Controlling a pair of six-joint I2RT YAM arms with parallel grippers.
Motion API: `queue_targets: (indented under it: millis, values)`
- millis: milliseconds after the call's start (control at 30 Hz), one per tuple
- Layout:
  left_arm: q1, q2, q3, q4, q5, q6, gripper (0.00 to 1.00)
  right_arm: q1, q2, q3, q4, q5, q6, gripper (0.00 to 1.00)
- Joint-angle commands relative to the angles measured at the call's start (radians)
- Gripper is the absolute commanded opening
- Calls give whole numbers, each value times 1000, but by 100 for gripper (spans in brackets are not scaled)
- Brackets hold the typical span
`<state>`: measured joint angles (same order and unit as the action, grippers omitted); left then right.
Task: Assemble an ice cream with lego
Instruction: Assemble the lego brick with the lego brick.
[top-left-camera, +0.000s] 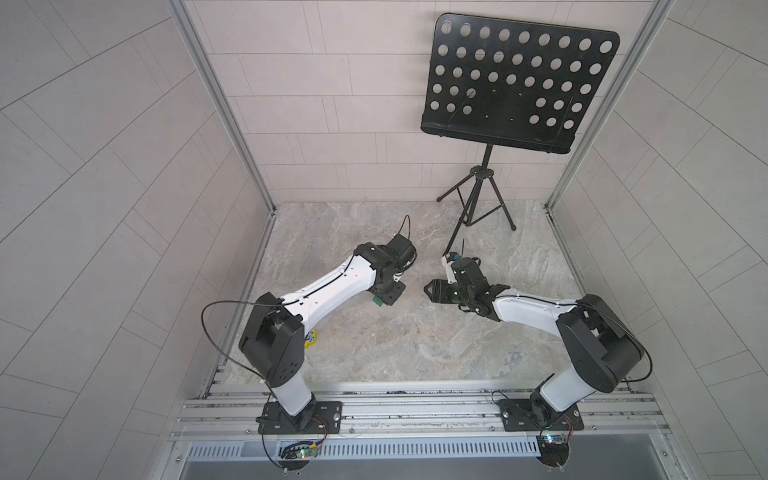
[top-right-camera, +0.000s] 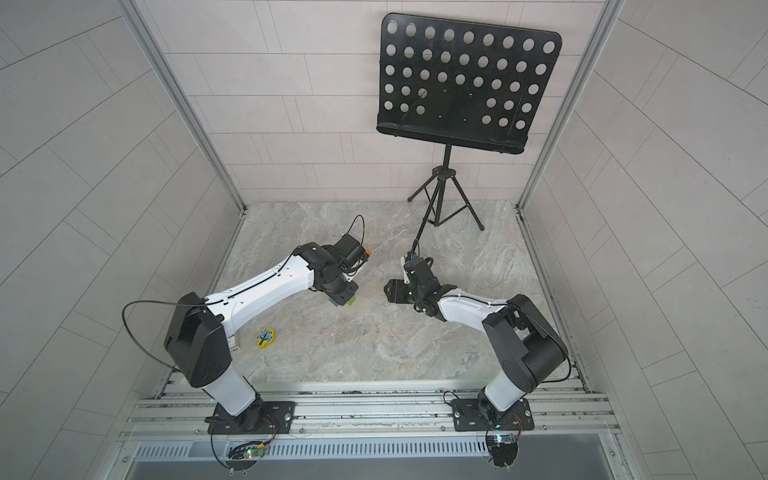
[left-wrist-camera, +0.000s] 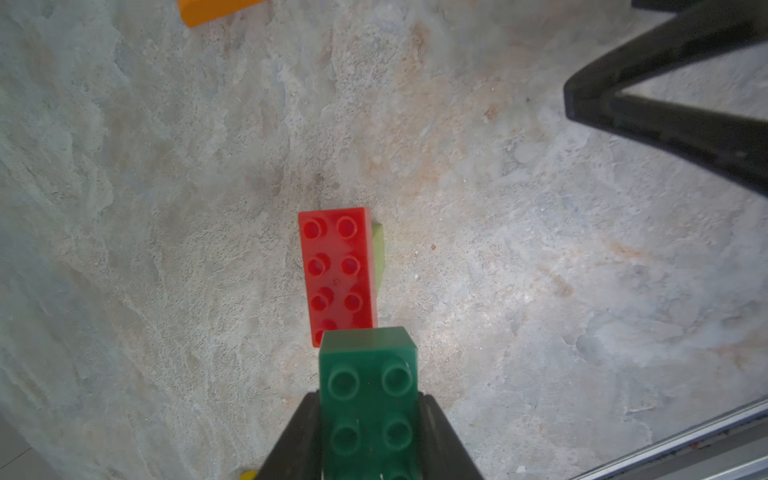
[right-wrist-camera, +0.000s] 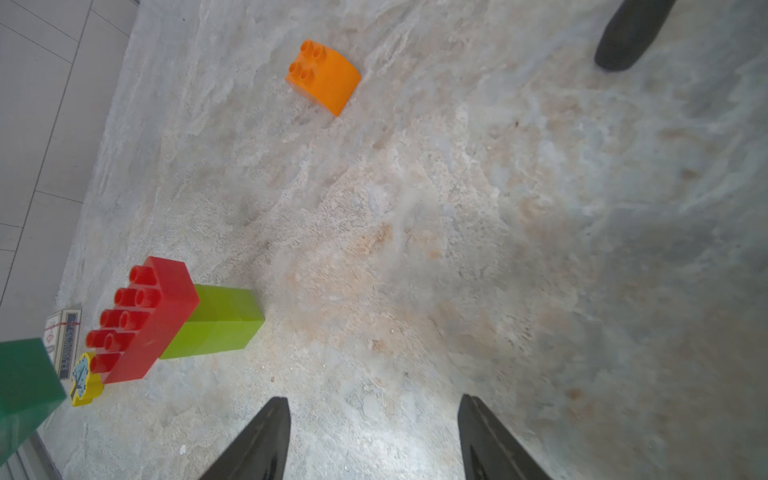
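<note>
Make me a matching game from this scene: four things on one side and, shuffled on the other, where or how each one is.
Things:
1. dark green brick
2. red brick
3. orange brick
4. right tool

States:
A. lying apart on the table
B. open, holding nothing
C. gripped by the left tool
D. on top of the lime-green stem

Pairs: 1-C, 2-D, 3-A, 4-B
</note>
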<state>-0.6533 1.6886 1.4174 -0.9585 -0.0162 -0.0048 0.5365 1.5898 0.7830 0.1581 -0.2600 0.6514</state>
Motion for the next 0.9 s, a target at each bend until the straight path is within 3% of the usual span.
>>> queue_targets:
  millis: [0,333,867]
  values:
    - [62,22,45,-17,109,21,0,2,21,-4,49,-5,3,69]
    - [88,119,86,31,242,-13,0,8,87,41,36,-61,-2,68]
    - [125,70,80,72,249,-27,0,34,128,89,-5,-83,-35,67]
